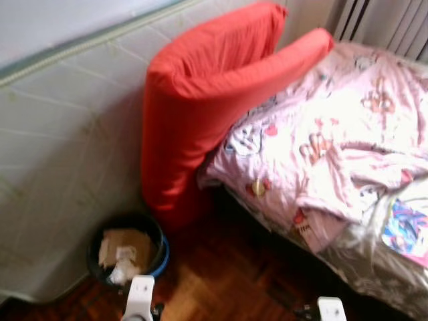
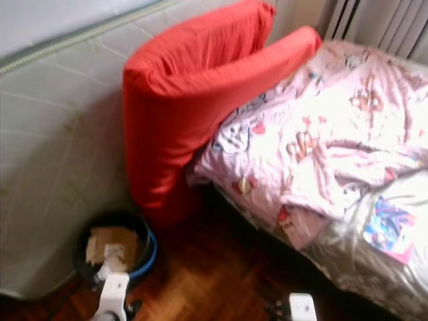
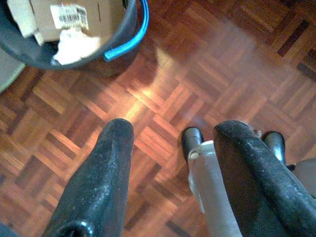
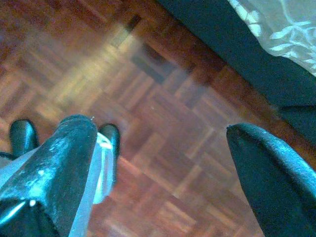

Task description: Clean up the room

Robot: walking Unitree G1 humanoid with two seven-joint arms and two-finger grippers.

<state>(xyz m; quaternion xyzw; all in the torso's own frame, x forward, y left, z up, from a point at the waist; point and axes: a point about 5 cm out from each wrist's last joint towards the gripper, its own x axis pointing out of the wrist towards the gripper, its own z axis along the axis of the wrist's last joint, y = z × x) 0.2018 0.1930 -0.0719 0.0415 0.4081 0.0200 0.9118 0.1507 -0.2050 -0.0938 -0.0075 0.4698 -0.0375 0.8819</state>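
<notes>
Beside the bed (image 1: pixel 374 267) on parquet floor (image 3: pixel 207 74) | left pincer (image 3: pixel 173 148) and right pincer (image 4: pixel 163 148) both released, grasping nothing | bin (image 1: pixel 160 257) with cardboard near red cushion (image 1: pixel 200 100) | rumpled quilt (image 1: pixel 321 134) likely next: grip an edge, pull flat.

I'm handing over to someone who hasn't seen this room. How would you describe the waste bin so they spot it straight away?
Start at the bed with the pink patterned cover; a big red cushion leans against the pale upright mattress at its head end. On the wooden floor at the foot of that cushion, against the upright mattress, stands the waste bin. It is round and dark with a blue rim, holding cardboard and crumpled white paper.
</notes>
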